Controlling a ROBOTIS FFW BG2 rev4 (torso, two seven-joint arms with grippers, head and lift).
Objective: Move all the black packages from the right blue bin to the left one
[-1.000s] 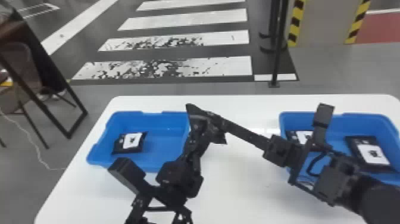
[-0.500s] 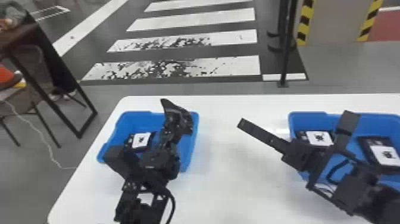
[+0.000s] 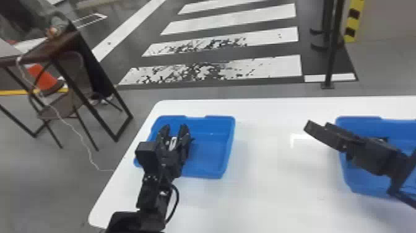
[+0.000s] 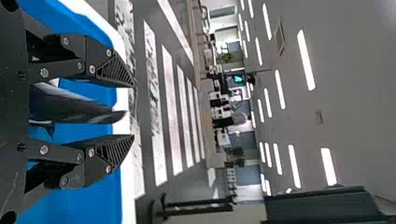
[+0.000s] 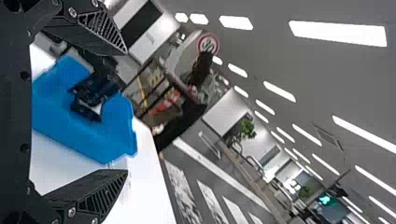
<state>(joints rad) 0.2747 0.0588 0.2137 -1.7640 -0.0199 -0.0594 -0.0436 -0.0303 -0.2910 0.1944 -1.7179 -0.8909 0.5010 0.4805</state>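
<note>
Package (image 4: pixel 70 108) is set in left bin (image 3: pixel 210 151), unclasped by spread left tool (image 4: pixel 133 111) | right tool (image 5: pixel 126 112) opened, empty | right bin (image 3: pixel 362 184) remainder obscured

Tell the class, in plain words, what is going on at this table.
A robot is sorting packages. Its left end effector is at the left blue bin, open fingers on either side of a black package. The right end effector, open and empty, hangs near the right blue bin.
</note>
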